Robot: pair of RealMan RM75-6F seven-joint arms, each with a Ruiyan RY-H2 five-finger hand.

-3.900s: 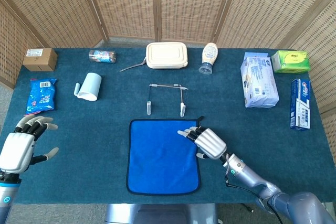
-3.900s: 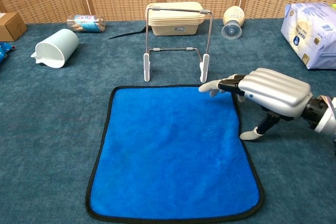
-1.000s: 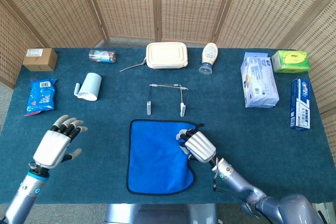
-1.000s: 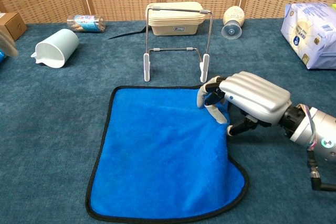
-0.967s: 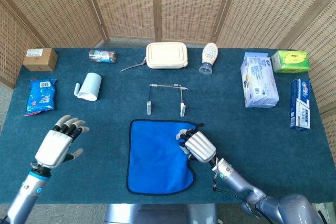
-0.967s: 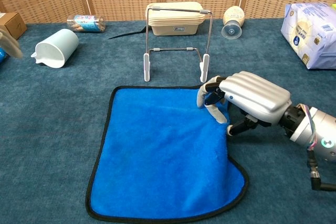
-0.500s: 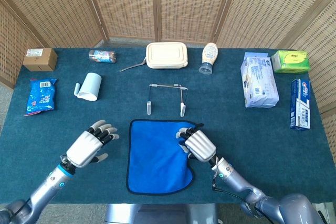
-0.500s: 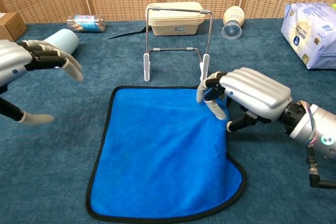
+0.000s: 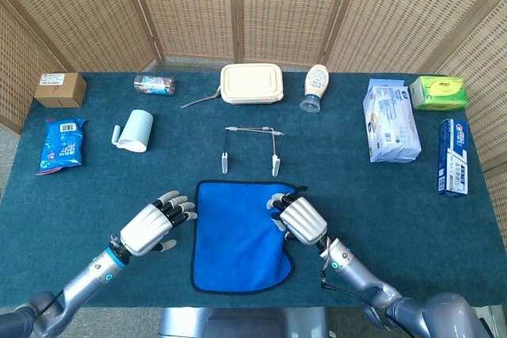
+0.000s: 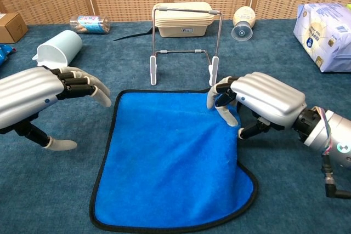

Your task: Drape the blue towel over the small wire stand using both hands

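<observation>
"Where was the blue towel (image 10: 170,157)?"

"Flat on the table (image 9: 380,203), just in front of the wire stand (image 10: 185,45). The right hand (image 10: 263,102) pinched its far right corner, bunching it. The left hand (image 10: 38,100) hovered beside the left edge, fingers spread, holding nothing."

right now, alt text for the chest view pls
The right hand grips the far right corner of a blue towel lying flat on the table, while the open left hand hovers beside its left edge. A small wire stand stands just behind the towel.
</observation>
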